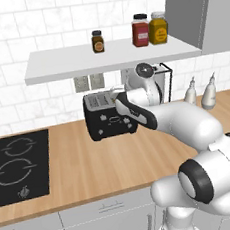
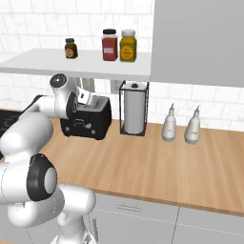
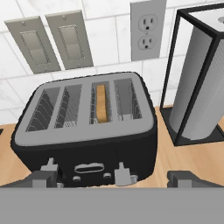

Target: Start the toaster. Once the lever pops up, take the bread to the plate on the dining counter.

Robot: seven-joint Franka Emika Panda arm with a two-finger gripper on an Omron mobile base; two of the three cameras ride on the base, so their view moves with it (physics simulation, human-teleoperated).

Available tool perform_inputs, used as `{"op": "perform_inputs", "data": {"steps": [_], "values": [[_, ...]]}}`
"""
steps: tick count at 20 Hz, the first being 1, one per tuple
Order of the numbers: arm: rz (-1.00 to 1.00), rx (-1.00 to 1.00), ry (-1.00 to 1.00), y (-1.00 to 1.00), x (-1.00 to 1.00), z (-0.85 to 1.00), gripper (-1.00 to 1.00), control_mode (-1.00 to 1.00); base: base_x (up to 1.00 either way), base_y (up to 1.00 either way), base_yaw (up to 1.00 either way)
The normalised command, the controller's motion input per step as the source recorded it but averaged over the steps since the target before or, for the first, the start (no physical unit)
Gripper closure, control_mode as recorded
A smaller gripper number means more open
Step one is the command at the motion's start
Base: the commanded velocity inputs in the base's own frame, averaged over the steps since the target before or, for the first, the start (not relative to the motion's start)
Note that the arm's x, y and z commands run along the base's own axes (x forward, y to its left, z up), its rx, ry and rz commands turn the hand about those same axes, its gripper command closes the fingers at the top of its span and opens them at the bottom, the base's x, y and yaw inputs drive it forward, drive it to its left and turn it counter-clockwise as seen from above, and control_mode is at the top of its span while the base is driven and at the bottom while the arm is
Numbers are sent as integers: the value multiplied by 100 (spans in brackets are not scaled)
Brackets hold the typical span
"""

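Gripper at bottom of hand view, fingertips spread wide, gripping nothing, just in front of the toaster. Toaster sits mid-frame on the wood worktop; bread stands down in the third slot from left. Right of it, the wire-framed paper towel holder. Behind, upper frame: wall switches, outlet.

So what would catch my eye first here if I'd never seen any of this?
Probably the big white robot arm reaching over the wood worktop, its claw hovering just in front of the black toaster. Next, the bread sunk in one toaster slot, and three jars on the white shelf above.
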Motion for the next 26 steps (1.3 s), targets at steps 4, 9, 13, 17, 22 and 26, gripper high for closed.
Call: {"op": "perform_inputs", "data": {"steps": [4,9,13,17,22,26], "values": [[0,0,0,0,0,0,-100,-100,0,0,0],[0,0,0,0,0,0,-100,-100,0,0,0],[0,0,0,0,0,0,-100,-100,0,0,0],[0,0,0,0,0,0,-100,-100,0,0,0],[0,0,0,0,0,0,-100,-100,0,0,0],[0,0,0,0,0,0,-100,-100,0,0,0]]}}
